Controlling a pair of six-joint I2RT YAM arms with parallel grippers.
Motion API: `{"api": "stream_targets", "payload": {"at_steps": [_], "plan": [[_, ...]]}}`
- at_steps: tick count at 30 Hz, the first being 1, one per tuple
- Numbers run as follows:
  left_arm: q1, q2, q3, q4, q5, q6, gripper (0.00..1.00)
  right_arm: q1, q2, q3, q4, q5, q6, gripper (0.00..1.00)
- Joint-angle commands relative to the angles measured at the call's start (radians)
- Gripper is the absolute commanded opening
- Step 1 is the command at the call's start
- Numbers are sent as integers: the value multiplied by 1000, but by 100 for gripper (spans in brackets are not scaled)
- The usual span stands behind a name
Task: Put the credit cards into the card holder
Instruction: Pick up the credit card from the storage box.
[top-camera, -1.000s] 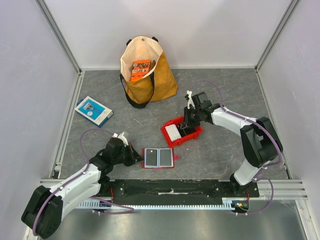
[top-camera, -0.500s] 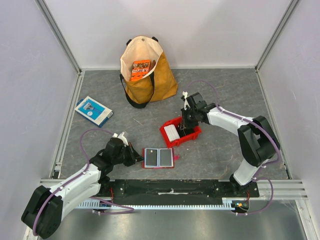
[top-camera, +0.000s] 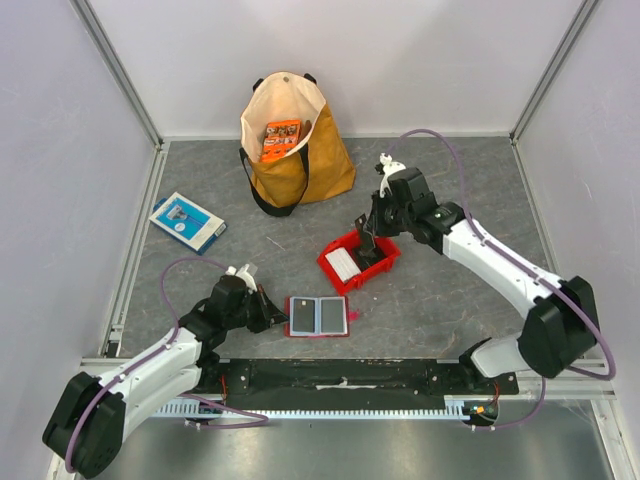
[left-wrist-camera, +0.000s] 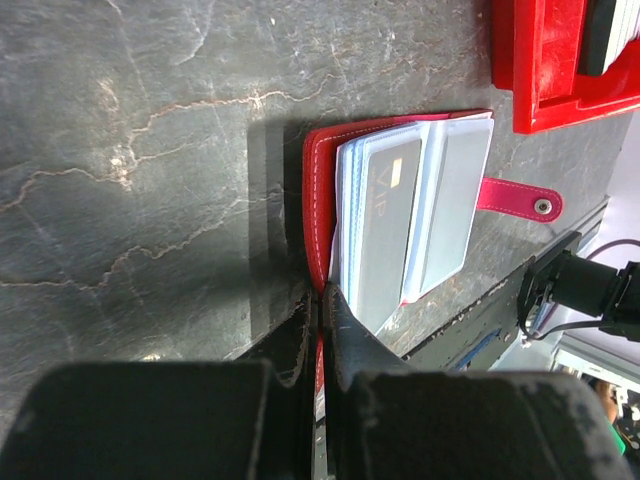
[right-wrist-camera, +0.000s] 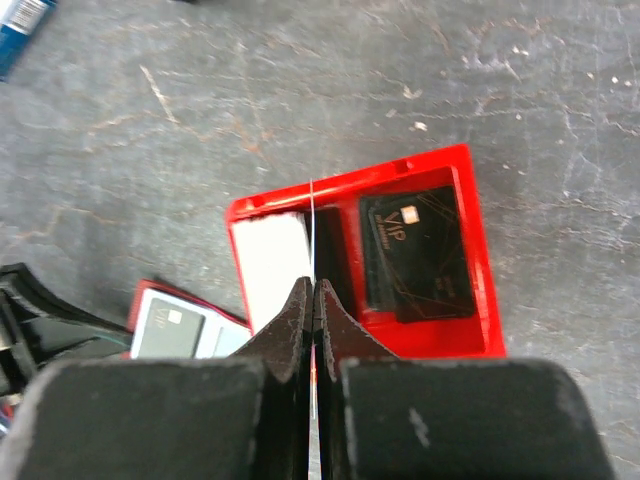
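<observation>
The card holder (top-camera: 317, 315) lies open near the table's front, red with grey pockets; a grey card (left-wrist-camera: 385, 220) sits in one pocket and the snap tab (left-wrist-camera: 520, 197) points right. My left gripper (top-camera: 272, 313) (left-wrist-camera: 322, 298) is shut on its red cover edge. My right gripper (top-camera: 369, 232) (right-wrist-camera: 314, 285) hangs above the red bin (top-camera: 378, 272), shut on a credit card (top-camera: 367, 245), which shows edge-on as a thin line (right-wrist-camera: 313, 215) in the right wrist view. In the bin lie white cards (right-wrist-camera: 272, 265) and dark cards (right-wrist-camera: 418, 250).
A yellow tote bag (top-camera: 290, 160) with orange packets (top-camera: 281, 138) stands at the back. A blue-and-white box (top-camera: 187, 221) lies at the left. White walls close the table on three sides, and a metal rail (top-camera: 340, 385) runs along the near edge.
My right gripper closed on a card in the bin and rose with it, the arm swinging up and back. The bin slid slightly left. The left arm has not moved.
</observation>
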Motion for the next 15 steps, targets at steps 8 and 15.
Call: {"api": "stream_targets", "payload": {"at_steps": [8, 15], "plan": [[0, -18, 30, 14, 42, 13, 2, 288, -141, -161, 200, 149, 282, 0], [-2, -58, 26, -12, 47, 7, 2, 591, -110, -230, 314, 528, 517, 0]]}}
